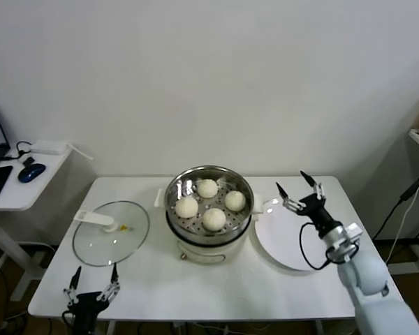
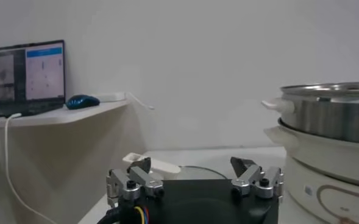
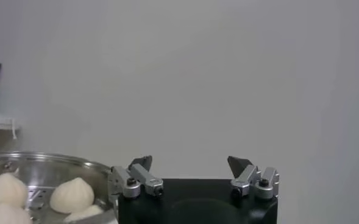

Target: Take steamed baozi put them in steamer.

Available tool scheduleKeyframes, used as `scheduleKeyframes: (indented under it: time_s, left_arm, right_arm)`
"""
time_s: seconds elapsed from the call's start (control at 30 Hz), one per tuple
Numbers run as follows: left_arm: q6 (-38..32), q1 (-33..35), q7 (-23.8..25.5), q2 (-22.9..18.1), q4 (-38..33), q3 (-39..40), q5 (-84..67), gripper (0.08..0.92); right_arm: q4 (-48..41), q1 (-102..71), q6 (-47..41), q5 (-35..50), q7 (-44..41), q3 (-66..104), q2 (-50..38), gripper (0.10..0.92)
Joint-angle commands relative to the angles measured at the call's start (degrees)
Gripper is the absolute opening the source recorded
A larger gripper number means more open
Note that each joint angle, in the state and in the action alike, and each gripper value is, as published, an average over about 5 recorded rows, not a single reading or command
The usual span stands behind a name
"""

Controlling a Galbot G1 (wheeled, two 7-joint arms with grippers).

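You can see in the head view that all four steamed baozi (image 1: pixel 208 202) already lie inside the steamer (image 1: pixel 209 183), spread over its perforated floor: one toward the back, one at each side, and one at the front. The white plate (image 1: pixel 283 244) just beside the steamer, on the robot's right, holds nothing, so I judge that the moving of the buns is finished and nothing of the task remains, unless you also want the glass lid (image 1: pixel 111 234) put on; it lies flat on the table (image 1: pixel 195 289) at the robot's left side. The right gripper (image 1: pixel 297 193) hangs above the far edge of the plate, near the steamer but not touching it, with its fingers spread wide and nothing between them. The left gripper (image 1: pixel 93 285) is held up above the near edge of the table, in front of the lid, also with fingers apart and empty. The right wrist view gives you what the head view cannot: a look across the steamer's rim from the side, where the buns (image 3: pixel 71 195) sit low inside the basket. The left wrist view shows the steamer's outer wall (image 2: pixel 331 115) and the white pot base (image 2: pixel 325 161) under it, and also a laptop (image 2: pixel 25 78) and a mouse (image 2: pixel 82 101) on a side shelf, but no baozi at all.
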Motion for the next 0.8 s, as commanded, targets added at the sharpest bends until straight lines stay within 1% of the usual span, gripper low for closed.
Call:
scheduleKeyframes:
  time_s: [0.03, 0.33, 0.8]
  left_arm:
    - [-0.5, 0.1, 0.7, 0.2, -0.5, -0.8, 0.6, 0.823]
    - [-0.6, -0.2, 2.1, 0.1, -0.8, -0.9, 1.6, 0.823]
    - [-0.9, 0.9, 3.8, 0.0, -1.1, -1.5, -0.9, 0.823]
  right_arm:
    - [4.8, -17.9, 5.2, -1.2, 6.4, 4.7, 11.2, 0.823]
    - [4.8, -22.8, 7.4, -0.6, 4.6, 4.7, 12.4, 0.823]
    - [4.1, -22.7, 7.8, -0.2, 3.3, 4.3, 12.0, 0.823]
